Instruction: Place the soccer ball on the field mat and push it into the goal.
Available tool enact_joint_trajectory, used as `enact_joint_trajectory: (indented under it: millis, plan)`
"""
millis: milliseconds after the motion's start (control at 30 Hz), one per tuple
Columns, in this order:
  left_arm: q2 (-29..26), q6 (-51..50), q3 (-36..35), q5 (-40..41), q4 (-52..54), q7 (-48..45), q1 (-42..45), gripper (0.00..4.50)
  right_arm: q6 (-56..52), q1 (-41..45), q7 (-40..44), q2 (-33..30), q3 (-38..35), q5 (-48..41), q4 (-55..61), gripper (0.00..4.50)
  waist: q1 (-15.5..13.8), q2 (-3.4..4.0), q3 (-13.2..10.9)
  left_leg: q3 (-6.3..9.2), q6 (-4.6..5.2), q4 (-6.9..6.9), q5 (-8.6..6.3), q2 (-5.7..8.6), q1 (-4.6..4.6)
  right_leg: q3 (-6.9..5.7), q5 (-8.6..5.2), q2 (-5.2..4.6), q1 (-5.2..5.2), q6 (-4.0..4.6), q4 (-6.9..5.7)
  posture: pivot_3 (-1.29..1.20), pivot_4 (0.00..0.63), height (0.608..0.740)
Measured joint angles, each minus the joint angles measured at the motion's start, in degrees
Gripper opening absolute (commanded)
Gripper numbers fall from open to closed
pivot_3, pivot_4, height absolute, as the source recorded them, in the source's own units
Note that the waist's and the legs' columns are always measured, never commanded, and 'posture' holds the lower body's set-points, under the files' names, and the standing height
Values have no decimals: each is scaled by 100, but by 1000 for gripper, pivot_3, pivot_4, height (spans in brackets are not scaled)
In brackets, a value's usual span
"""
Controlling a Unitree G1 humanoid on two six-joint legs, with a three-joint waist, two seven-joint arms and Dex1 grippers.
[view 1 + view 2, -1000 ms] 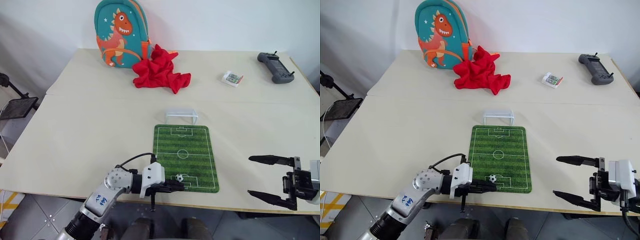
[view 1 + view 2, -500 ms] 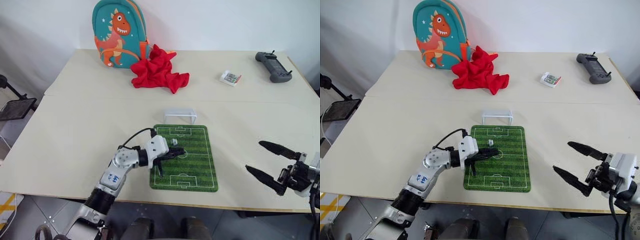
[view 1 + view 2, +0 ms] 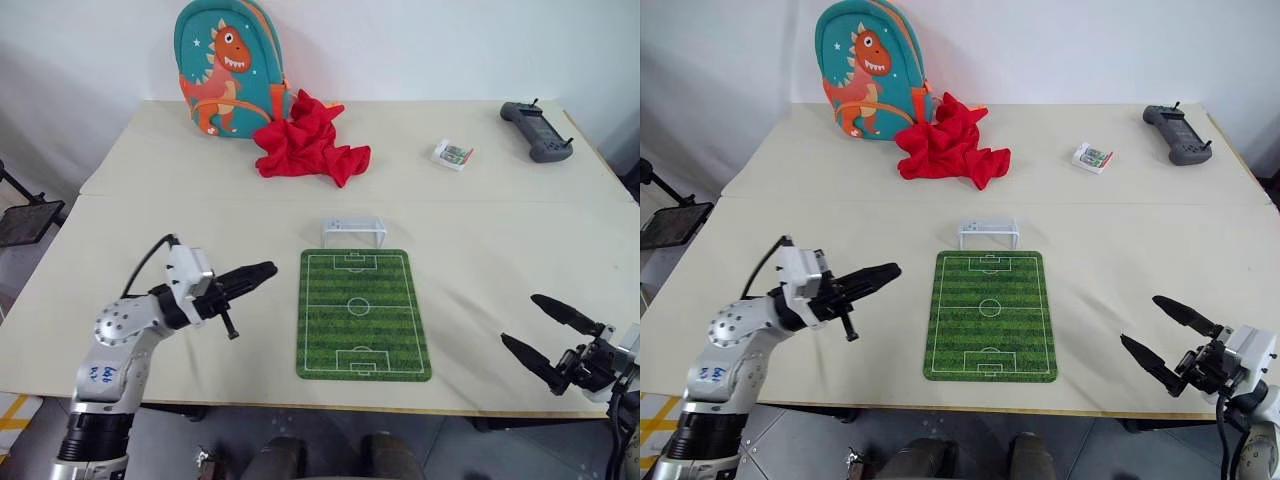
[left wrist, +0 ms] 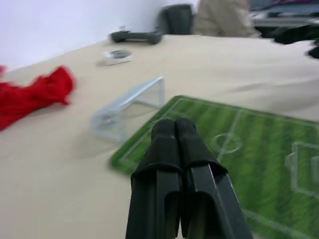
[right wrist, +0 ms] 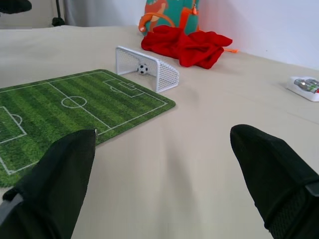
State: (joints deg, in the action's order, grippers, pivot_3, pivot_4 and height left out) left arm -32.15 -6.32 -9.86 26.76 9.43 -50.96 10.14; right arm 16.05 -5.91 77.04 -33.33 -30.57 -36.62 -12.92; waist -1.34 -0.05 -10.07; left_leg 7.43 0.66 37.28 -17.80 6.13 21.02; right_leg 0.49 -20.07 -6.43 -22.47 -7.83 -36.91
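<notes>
The ball (image 5: 143, 68) has left the near end of the mat (image 3: 363, 338) and now sits inside the goal (image 3: 353, 231), just past the mat's far short edge. The left gripper (image 3: 262, 271), fingers together, has pulled off the mat to its left, above the counter (image 3: 200, 225). The right gripper (image 3: 543, 331) stays spread apart. The mat's long axis points straight at the goal.

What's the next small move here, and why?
Probably none on the ball: it sits inside the goal, off the mat. The left claw is shut and beside the mat; the right claw hangs open near the table edge. I'd just lower both arms to rest.
</notes>
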Motion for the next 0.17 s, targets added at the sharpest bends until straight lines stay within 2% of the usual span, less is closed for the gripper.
enact_joint_trajectory:
  millis: [167]
  plan:
    - [-172,137,-530,-139,129,242,-824,38,368,457,382,-40,0,7,-895,4500,28,1,1,-1,-1,-14,-1,-2,-4,4,0,-1,-2,0,4,0,150,740]
